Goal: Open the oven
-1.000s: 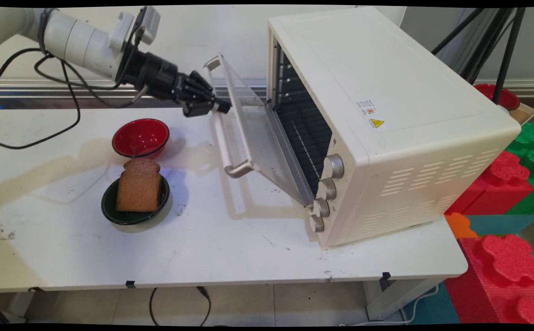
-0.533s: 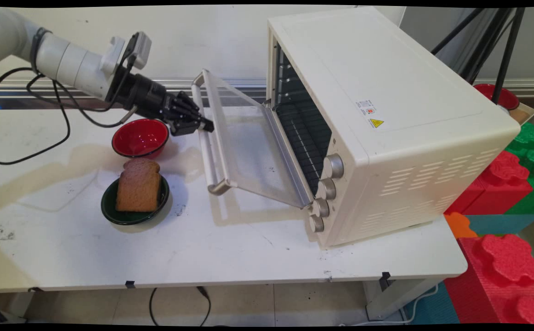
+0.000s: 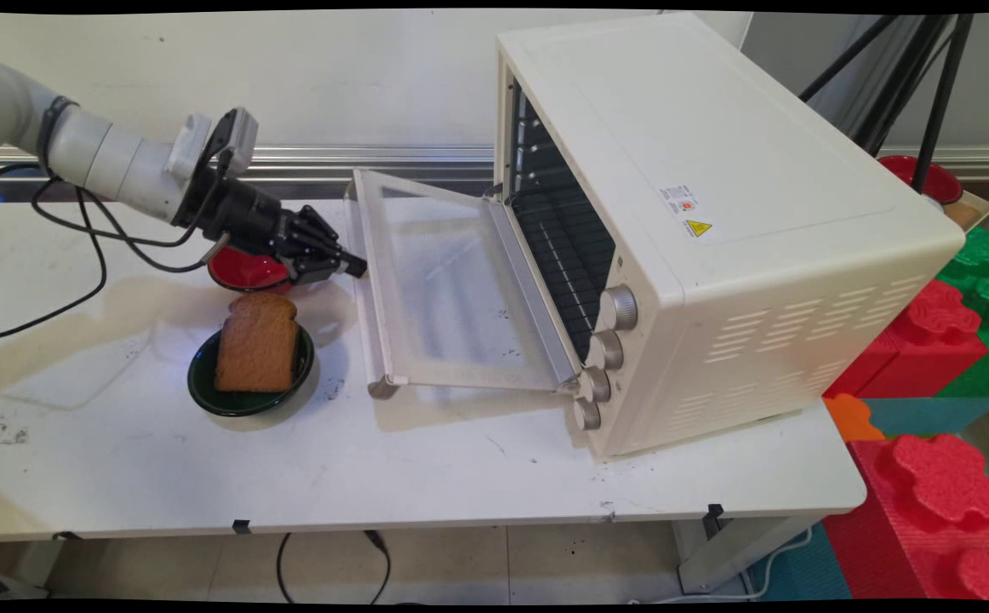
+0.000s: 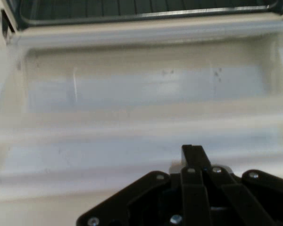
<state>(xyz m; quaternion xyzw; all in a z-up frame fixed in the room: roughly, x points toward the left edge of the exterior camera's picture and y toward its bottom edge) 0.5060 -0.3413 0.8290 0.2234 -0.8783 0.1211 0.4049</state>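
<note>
A cream toaster oven (image 3: 716, 221) stands on the white table (image 3: 426, 468) with its glass door (image 3: 443, 289) swung down nearly flat, four knobs (image 3: 603, 351) along its front and a yellow warning sticker (image 3: 699, 228) on top, its print too small to read. The black gripper (image 3: 357, 267), fingers pressed together and holding nothing, sits at the door's outer edge. Beside it are two bowls: a red bowl (image 3: 243, 271) partly under the arm, and a green bowl (image 3: 243, 396) holding one bread slice (image 3: 257, 343).

Cream toaster oven (image 3: 716, 213), door (image 3: 452, 289) open flat
</note>
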